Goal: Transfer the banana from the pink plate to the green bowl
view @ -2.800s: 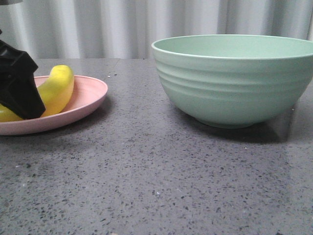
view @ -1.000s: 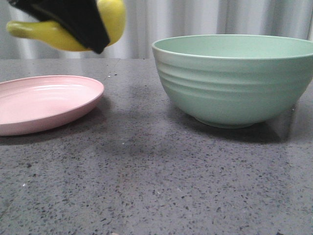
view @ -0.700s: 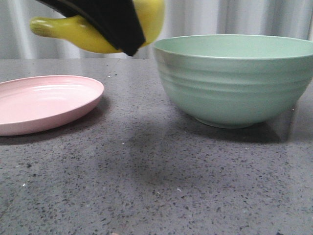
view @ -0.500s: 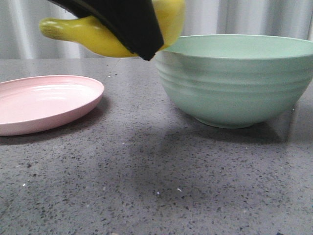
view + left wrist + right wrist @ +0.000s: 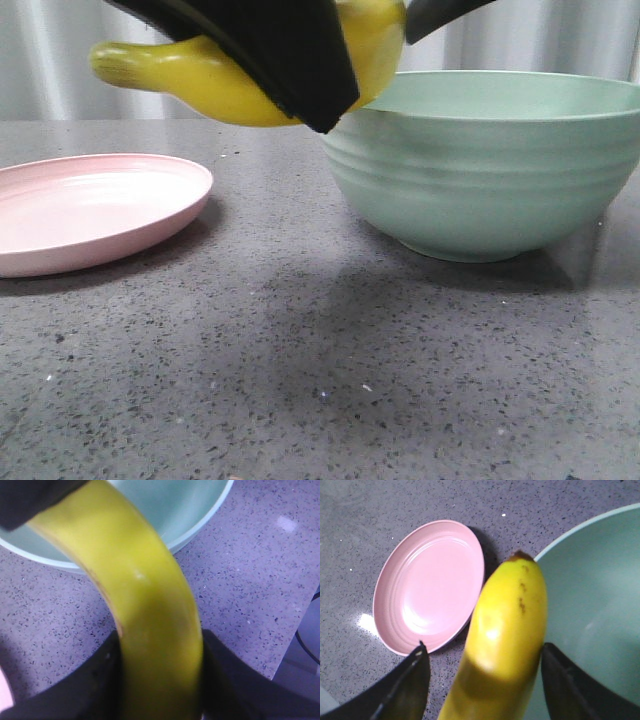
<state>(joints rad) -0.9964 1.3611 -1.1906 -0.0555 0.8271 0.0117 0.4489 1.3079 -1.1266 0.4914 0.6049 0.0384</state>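
Observation:
The yellow banana (image 5: 205,78) hangs in the air, its thick end over the left rim of the green bowl (image 5: 480,180). My left gripper (image 5: 310,90) is shut on the banana's middle; in the left wrist view both black fingers press on the banana (image 5: 145,605) with the bowl (image 5: 170,505) below. My right gripper (image 5: 482,680) is open, its fingers straddling the banana (image 5: 507,630) with a gap on one side. One right finger (image 5: 440,15) shows above the bowl. The pink plate (image 5: 90,210) lies bare at the left and also shows in the right wrist view (image 5: 430,585).
Dark speckled stone tabletop (image 5: 320,380) runs to the front. A pale curtain (image 5: 540,35) hangs behind the table. The bowl's inside (image 5: 600,610) holds nothing that I can see.
The left gripper has lifted the banana off the pink plate and carried it right to the bowl's left rim. A right gripper finger has come into the front view.

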